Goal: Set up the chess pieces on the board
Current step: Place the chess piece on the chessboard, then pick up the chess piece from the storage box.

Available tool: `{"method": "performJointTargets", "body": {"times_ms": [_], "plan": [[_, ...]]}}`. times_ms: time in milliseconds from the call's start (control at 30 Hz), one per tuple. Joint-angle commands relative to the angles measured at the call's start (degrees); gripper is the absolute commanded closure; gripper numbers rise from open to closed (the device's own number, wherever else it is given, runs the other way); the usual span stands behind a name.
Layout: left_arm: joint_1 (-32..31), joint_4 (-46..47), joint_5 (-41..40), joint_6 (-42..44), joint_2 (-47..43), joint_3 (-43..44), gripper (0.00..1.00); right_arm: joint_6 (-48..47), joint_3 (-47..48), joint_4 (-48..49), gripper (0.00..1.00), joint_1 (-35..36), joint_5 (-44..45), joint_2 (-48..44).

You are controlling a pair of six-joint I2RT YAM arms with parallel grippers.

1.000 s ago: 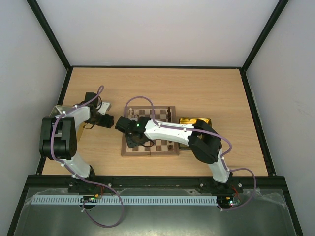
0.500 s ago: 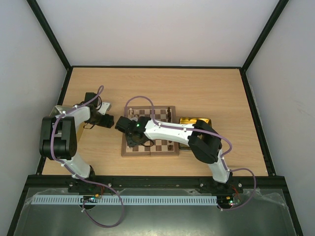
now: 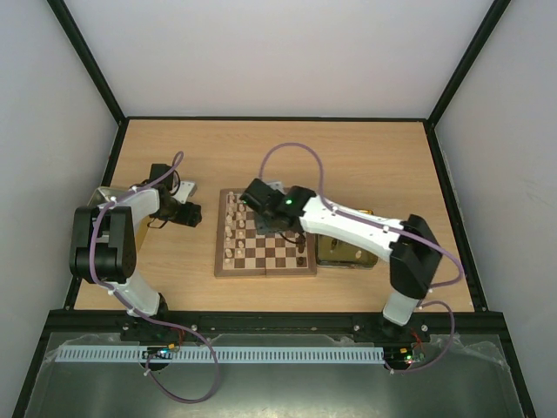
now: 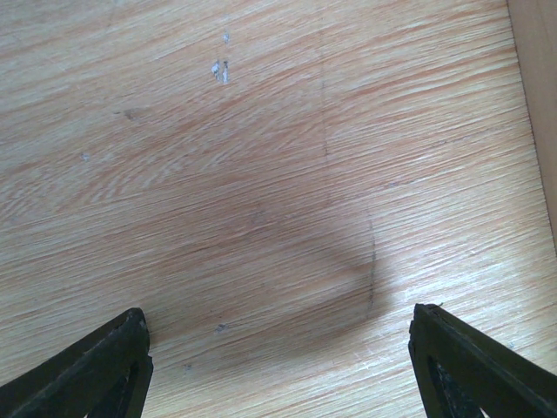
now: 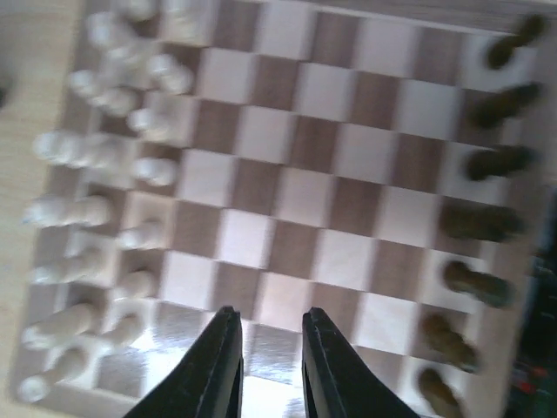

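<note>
Hovering my right gripper (image 5: 271, 315) over the board (image 5: 296, 183), fingers narrowly parted and empty — free, I judge, for the next piece. Cream pieces (image 5: 104, 209) line its left side, dark pieces (image 5: 477, 222) its right edge; my left gripper (image 4: 278, 313) hangs spread wide over the table (image 4: 261, 174).

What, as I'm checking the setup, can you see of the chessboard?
The chessboard is a flat square wooden board, light and dark chequered squares inside a plain border, lying flat mid-table. Cream pieces sit in two files on its left side, dark pieces in one along its right edge; the middle is bare. The right hand hovers over it.
</note>
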Motion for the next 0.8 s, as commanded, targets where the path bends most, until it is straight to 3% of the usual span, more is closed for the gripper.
{"method": "performJointTargets", "body": {"times_ms": [0,233,333,767], "plan": [[0.3,-1.3,-0.1,0.2,-0.9,-1.0,0.19,3.1,-9.7,-4.4,0.81,-5.0,7.1,-7.6],[0.2,-1.5,0.4,0.1,-0.4,-0.6,0.19,5.5,-29.2,-3.5,0.77,-22.1,6.1,-27.1],[0.1,-1.6,0.5,0.2,0.2,-0.5,0.19,4.2,-31.5,-4.2,0.72,-25.4,4.7,-28.0],[0.0,-2.7,1.7,-0.3,1.0,0.5,0.20,2.1,-38.8,-2.3,0.71,-33.9,-6.5,-27.8]]}}
